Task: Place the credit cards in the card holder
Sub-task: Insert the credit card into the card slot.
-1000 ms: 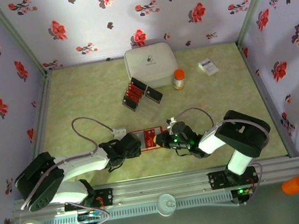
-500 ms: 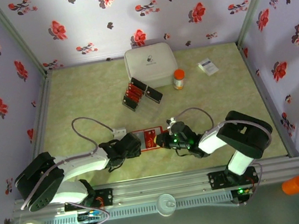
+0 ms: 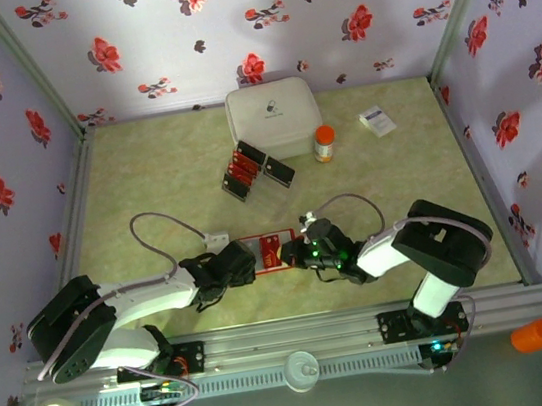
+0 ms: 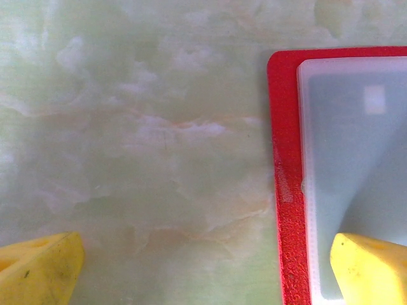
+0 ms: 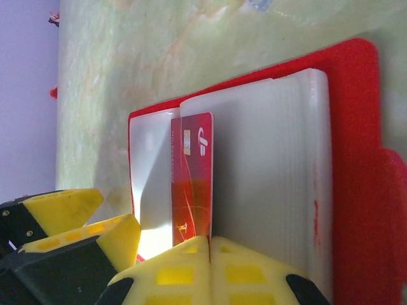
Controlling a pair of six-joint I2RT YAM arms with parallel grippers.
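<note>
Centrally near the table's front edge, a thin red credit card sits partly between the pale plastic sleeves of the open flat red card holder. Its right long edge is pinched in the closed right claw. The left claw stands wide apart, one yellow finger over the holder's pocket on the green marbled table.

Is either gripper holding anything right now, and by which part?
The right gripper is shut on a red credit card, pinching its right long edge; the other edge lies among the card holder's clear sleeves. The left gripper is open, holding nothing.
</note>
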